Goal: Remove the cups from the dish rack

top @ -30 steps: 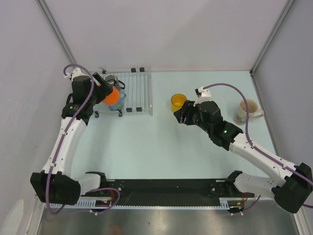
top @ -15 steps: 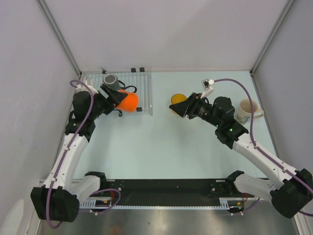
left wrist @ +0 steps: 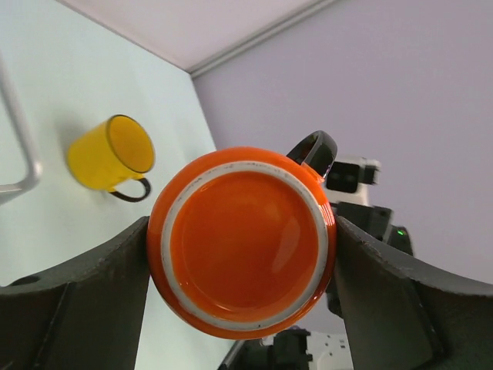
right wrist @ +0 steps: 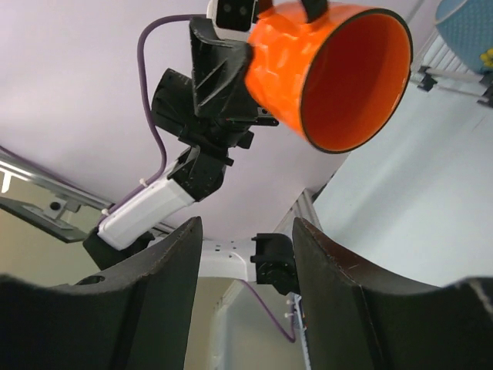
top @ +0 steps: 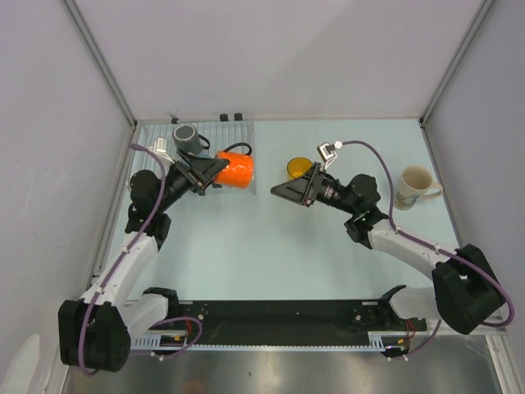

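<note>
Logging the top view first: the left gripper (top: 212, 171) is clamped on the orange mug (top: 233, 169), upper left of centre in the frame. The mug is tipped on its side, base toward the gripper, mouth facing frame right, dark handle up. It sits in the picture over the right end of the dish rack (top: 236, 131); we can't tell from here whether it touches the rack.

In the left wrist view we see the mug's base filling the centre, with one finger (left wrist: 92, 285) pressed on its left side and the other on its right. The yellow mug (left wrist: 112, 154) stands on the table (top: 246, 238) at upper left of that view, well apart from the held mug.

The dark grey mug (top: 185, 135) sits upside down at the rack's upper left corner.

The right gripper (top: 283, 191) is just right of centre in the top view, tips pointing frame left at the orange mug, near it but apart. In its wrist view the fingers stand apart with nothing between them, and the orange mug's open mouth is at the top, above them. The light blue mug (right wrist: 466, 23) shows at the top right corner there.

The cream mug (top: 414, 185) stands at mid right of the top view, alone.
</note>
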{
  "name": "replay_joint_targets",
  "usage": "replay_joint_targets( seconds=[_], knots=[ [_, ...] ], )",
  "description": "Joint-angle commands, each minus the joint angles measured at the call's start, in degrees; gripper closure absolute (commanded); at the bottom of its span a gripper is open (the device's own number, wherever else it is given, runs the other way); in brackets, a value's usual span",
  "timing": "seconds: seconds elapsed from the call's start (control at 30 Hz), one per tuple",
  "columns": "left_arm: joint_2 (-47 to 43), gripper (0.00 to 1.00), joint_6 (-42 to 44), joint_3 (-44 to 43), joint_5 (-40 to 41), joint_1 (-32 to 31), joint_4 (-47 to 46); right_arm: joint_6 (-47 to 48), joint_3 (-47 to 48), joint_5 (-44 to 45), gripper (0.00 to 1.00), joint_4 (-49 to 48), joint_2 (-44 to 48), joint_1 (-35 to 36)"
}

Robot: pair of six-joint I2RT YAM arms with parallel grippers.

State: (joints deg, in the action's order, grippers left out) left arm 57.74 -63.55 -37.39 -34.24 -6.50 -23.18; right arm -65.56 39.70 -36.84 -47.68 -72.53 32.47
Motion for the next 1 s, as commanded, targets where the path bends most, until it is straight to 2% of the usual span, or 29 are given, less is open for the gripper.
replay_joint_targets(
  seconds=[0.0,0.13,0.23,0.87,0.97],
  knots=[
    [-0.5,0.99,-5.4,0.2,-4.1,-2.5,-18.4,-5.5,0.1,-2.5,0.44,-12.4,-0.6,0.7],
    [0.1,1.0,-5.0,0.5,-3.4,-4.7,-18.8,-0.4,3.1,-1.5,0.44,-6.0,-0.5,1.9],
    [0.3,1.0,-4.7,0.6,-2.8,-6.2,-18.6,0.7,4.3,-1.2,0.44,-5.6,-1.7,2.2],
    [-0.3,0.99,-2.2,2.2,-0.8,-12.0,-15.2,-3.0,10.3,-1.2,0.45,-14.7,-12.3,4.0],
    [0.0,1.0,-1.9,2.4,-0.6,-12.5,-15.2,-4.4,11.0,-1.7,0.48,-16.5,-13.8,4.9]
  ],
)
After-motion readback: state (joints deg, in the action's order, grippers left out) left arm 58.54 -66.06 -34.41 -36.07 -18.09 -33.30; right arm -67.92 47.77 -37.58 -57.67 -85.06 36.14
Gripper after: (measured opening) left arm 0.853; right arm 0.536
